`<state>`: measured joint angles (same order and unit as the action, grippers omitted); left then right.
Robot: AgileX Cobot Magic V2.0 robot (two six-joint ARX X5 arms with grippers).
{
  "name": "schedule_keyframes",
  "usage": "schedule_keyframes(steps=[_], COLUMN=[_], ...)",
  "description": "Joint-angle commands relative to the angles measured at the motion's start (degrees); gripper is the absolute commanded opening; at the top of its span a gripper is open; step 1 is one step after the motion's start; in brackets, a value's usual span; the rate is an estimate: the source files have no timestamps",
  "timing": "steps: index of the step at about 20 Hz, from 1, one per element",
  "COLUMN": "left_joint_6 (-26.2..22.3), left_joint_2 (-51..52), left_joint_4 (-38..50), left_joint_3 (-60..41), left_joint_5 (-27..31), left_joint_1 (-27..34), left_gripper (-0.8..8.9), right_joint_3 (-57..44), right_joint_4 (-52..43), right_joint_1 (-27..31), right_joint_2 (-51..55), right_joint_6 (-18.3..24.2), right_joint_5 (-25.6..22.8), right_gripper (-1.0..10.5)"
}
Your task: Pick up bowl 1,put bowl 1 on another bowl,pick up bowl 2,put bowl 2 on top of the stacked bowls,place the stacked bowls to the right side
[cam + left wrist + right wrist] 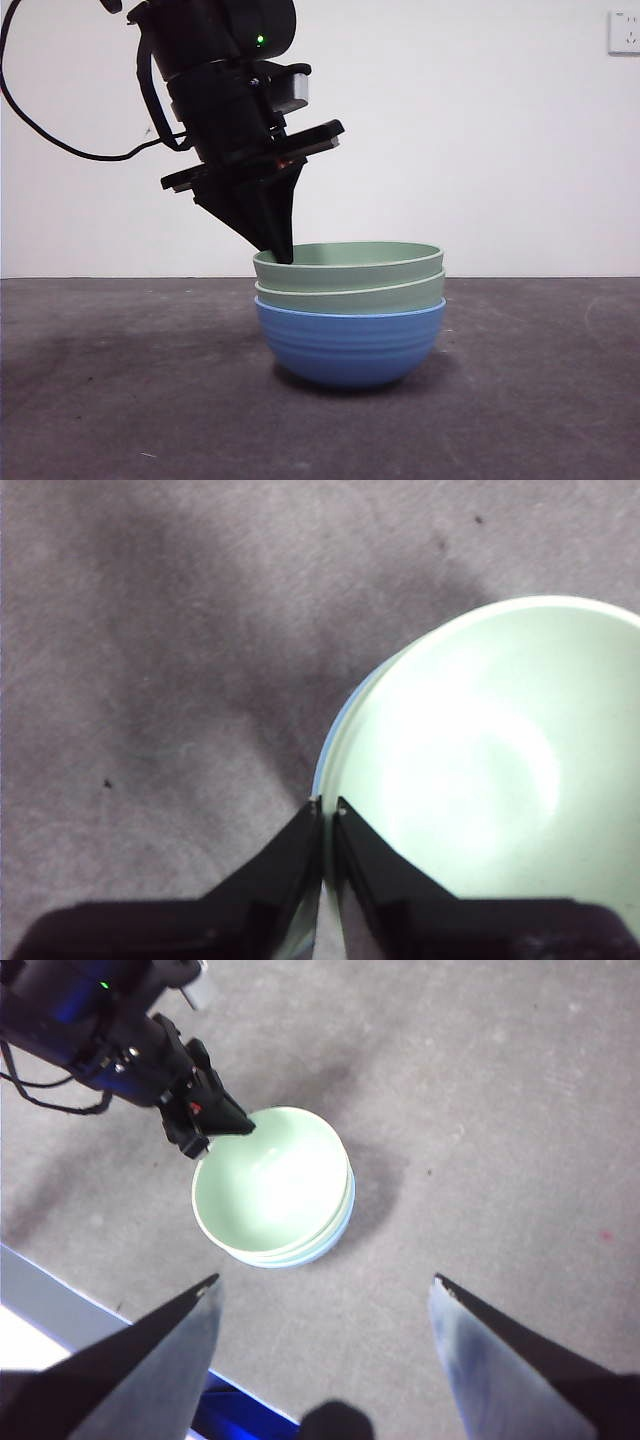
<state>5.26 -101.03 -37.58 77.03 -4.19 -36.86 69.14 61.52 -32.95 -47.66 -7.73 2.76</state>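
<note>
Three ribbed bowls stand nested at the table's middle: the blue bowl (350, 345) at the bottom, a pale green bowl (350, 297) in it, and a second pale green bowl (350, 262) on top. My left gripper (281, 252) comes down from the upper left and is shut on the top green bowl's left rim. The left wrist view shows the jaws (328, 810) pinched on that rim, with the bowl's inside (480, 760) beside them. My right gripper (326, 1282) hangs open high above the stack (270, 1180), holding nothing.
The grey table (120, 380) spreads on both sides of the stack. A white wall with a socket (624, 32) stands behind. The left arm's cable (60, 140) loops at the upper left. The table's edge (60, 1305) shows in the right wrist view.
</note>
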Motion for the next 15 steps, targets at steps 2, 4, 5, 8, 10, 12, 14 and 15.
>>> schedule_keyframes(steps=[2,4,5,8,10,12,14,15], left_joint_6=[1.0,1.0,1.0,1.0,0.8,0.7,0.5,0.5], left_joint_2=[-0.5,-0.3,-0.2,2.0,4.8,8.2,12.0,14.0], left_joint_4=[-0.1,-0.3,-0.3,-2.4,-4.6,-7.6,-11.0,-12.9], left_joint_3=[-0.1,-0.1,0.0,0.0,0.3,1.5,3.4,4.7], left_joint_5=[-0.5,-0.5,-0.5,-0.4,-0.4,-0.3,-0.3,-0.3], left_joint_1=[-0.6,-0.6,-0.6,-0.5,-0.5,-0.5,-0.5,-0.5], left_gripper=[3.2,3.55,3.55,3.55,3.55,3.55,3.55,3.55], right_joint_3=[-0.6,-0.6,-0.6,-0.6,-0.6,-0.6,-0.6,-0.6], right_joint_4=[0.3,0.7,0.7,0.7,0.7,0.2,-1.1,-2.2], right_joint_1=[-0.1,-0.1,-0.1,-0.1,-0.1,-0.1,-0.1,-0.1], right_joint_2=[0.0,0.0,-0.1,-0.9,-2.6,-5.4,-9.0,-11.1], right_joint_6=[-0.4,-0.8,-1.2,-1.9,-1.9,-2.4,-2.8,-3.0], right_joint_5=[-0.2,-0.2,-0.1,-0.1,-0.1,-0.1,-0.1,0.1], right_gripper=[3.5,3.5,3.5,3.5,3.5,3.6,4.1,4.5])
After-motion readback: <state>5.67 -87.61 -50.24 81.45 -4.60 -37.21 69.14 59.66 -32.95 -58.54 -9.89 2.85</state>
